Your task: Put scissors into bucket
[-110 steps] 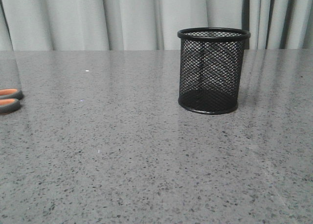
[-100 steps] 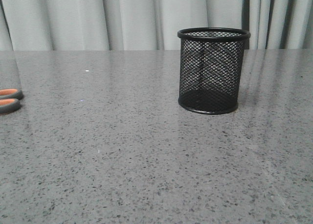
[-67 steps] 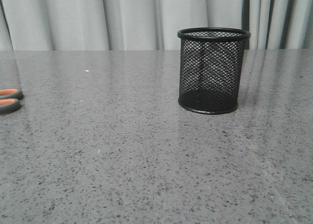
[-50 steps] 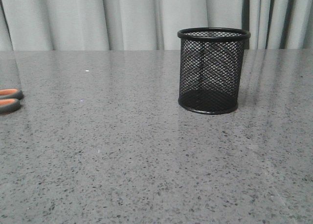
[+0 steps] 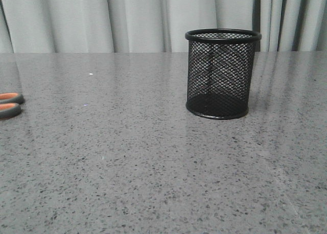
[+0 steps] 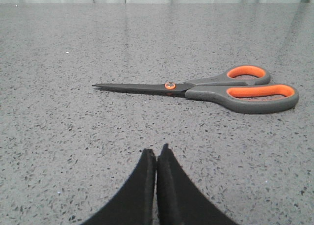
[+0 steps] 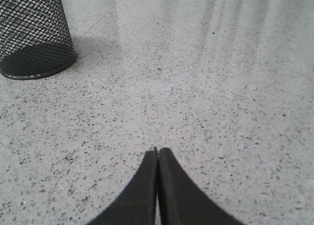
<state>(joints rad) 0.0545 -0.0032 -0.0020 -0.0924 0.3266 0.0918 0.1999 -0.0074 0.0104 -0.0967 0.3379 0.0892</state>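
Grey speckled table [image 5: 153, 167], polished, spread across the whole front view, backed by pale curtains [image 5: 102, 19].

Black mesh bucket [image 5: 223, 73], upright right of centre on the table, nothing visible inside through the mesh; seen again in the right wrist view [image 7: 34, 33], standing apart from the claw there.

Scissors [image 6: 216, 87], flat on the table, blades together, tips pointing away from the orange-lined loops; only the two loops [image 5: 9, 104] showing at the far left edge of the front view, well apart from the bucket. Outside the bucket, touched by nothing.

Left gripper [image 6: 156, 154], black fingers pressed together tip to tip, holding nothing, near the scissors but clear of them, aimed at about the pivot.

Right gripper [image 7: 157, 152], fingers likewise pressed together, holding nothing, low over bare table, bucket off to one side.
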